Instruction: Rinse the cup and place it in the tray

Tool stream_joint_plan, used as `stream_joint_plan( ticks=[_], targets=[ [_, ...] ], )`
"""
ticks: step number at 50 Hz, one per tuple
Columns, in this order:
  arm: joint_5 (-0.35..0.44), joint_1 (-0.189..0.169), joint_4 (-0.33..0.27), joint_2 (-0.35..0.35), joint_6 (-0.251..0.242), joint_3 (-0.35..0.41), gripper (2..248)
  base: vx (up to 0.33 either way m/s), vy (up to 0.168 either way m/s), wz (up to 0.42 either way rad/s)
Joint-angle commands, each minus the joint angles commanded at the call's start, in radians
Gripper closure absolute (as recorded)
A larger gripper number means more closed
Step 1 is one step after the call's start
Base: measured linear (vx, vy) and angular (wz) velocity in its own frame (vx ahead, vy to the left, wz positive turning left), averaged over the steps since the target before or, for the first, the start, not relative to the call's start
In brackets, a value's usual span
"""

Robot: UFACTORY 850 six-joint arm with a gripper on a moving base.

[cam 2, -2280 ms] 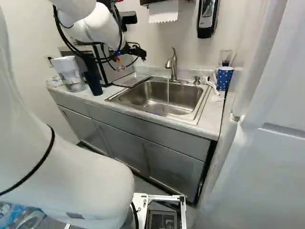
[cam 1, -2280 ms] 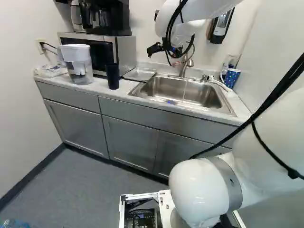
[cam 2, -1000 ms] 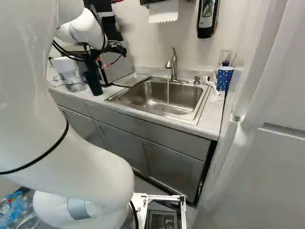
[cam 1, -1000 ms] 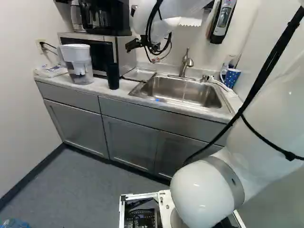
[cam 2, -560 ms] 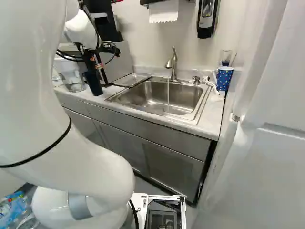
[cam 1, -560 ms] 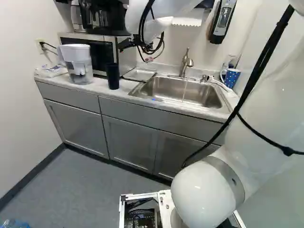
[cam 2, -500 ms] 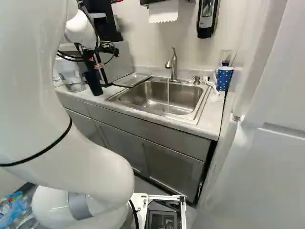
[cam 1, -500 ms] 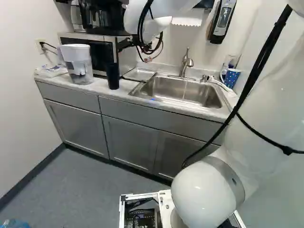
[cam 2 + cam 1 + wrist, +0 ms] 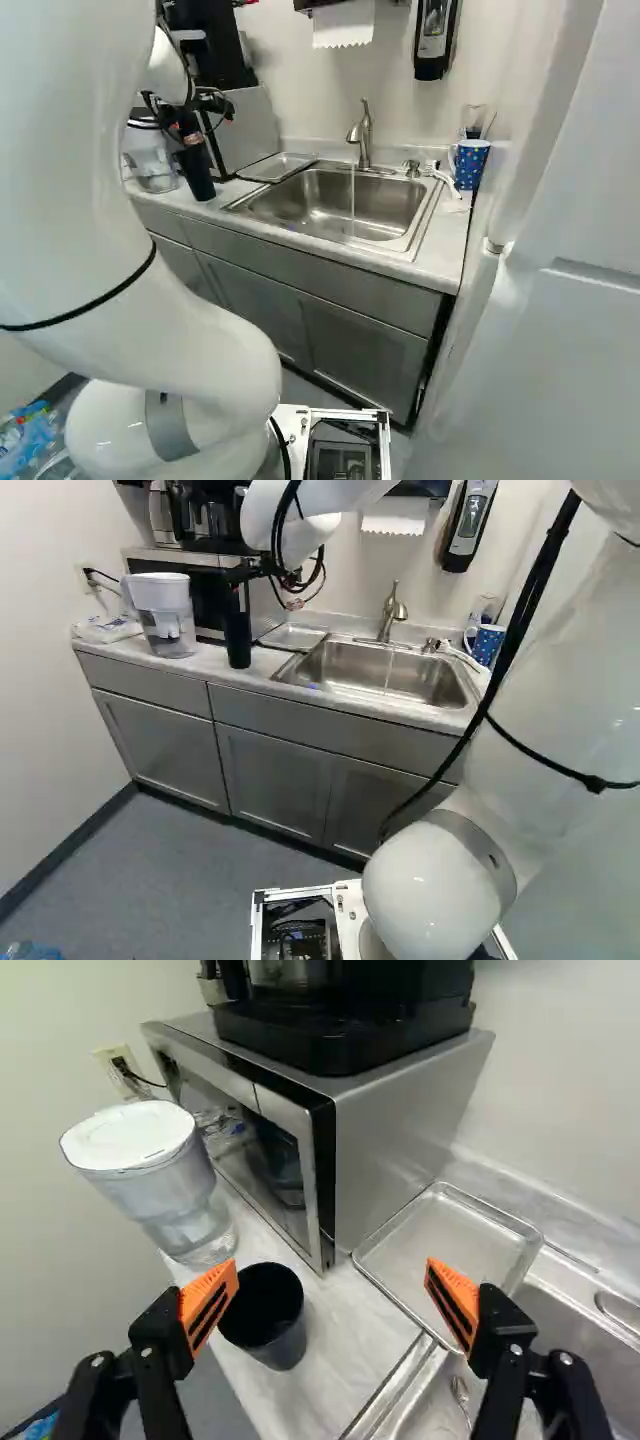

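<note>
From where I'm standing, the white arm (image 9: 555, 740) is rising from its joint, leaving the top of the left base view and coming back in high over the desk (image 9: 205, 660). Its forearm is slanting down, and the wrist, with black cables looping beneath it, is hanging in front of the microwave (image 9: 390, 1130). The tool (image 9: 238, 576) is leaning out ahead and downward over the dark cup (image 9: 238, 645) – it is holding nothing, its two fingers standing wide apart with their orange pads (image 9: 455, 1295) facing each other.

The cup is standing upright on the desk, mouth up, ahead of the tool and much nearer the finger on the pitcher's side. That finger's tip is overlapping the cup's rim in the wrist view; whether they are touching, I'm not able to tell.

The clear pitcher with the white lid (image 9: 130, 1140) is standing past that same finger. Over on the opposite side, the shallow metal tray (image 9: 440, 1245) is lying beyond the other finger, between the microwave and the sink (image 9: 330, 205). Farther off to that side of the tool, the faucet (image 9: 364, 135) is running – a thin stream is falling into the basin.
</note>
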Motion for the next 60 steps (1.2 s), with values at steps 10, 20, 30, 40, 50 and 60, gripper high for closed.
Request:
stream_joint_plan(
  ticks=[10,20,30,40,50,60],
  targets=[
    [0.001,0.029,0.0,-0.021,0.0,-0.002,3,0.0,0.0,0.0],
    [0.007,0.053,0.0,-0.028,0.0,0.012,3,0.0,0.0,0.0],
    [0.015,0.067,0.0,-0.027,0.0,0.035,3,0.0,0.0,0.0],
    [0.026,0.074,0.0,-0.034,0.0,0.049,3,0.0,0.0,0.0],
    [0.042,0.084,0.0,-0.041,0.0,0.065,3,0.0,0.0,0.0],
    [0.062,0.094,0.0,-0.047,0.0,0.08,3,0.0,0.0,0.0]
  ],
)
